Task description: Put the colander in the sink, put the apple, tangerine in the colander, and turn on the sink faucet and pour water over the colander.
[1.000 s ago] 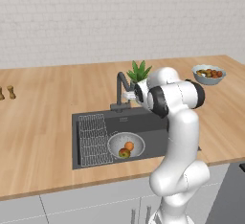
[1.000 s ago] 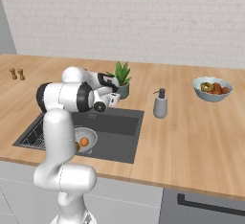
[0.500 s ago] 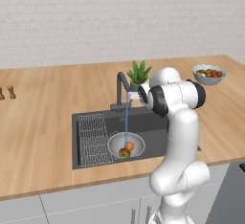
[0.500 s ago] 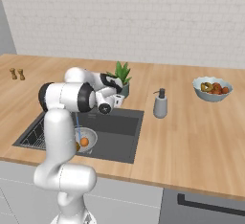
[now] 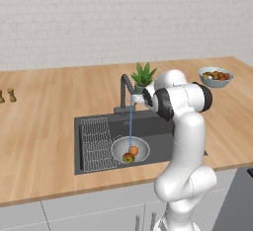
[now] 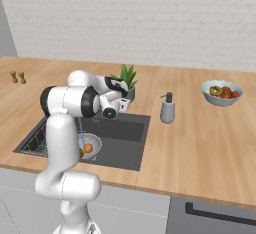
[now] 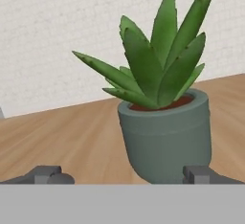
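Water now streams from the slim dark gooseneck faucet into the pale perforated colander at lower centre of the left base view, wetting the blushed yellow-green apple and plain orange tangerine, so I judge the task nearly done with my gripper spread wide and holding nothing.

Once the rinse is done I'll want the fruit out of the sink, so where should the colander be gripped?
Take the colander by its thin rim, coming straight down from above: it sits upright on the sink floor, open side up. Choose the rim's right side, away from the wire rack and the water stream. The apple and tangerine fill its middle. The pincer hangs open by the faucet.
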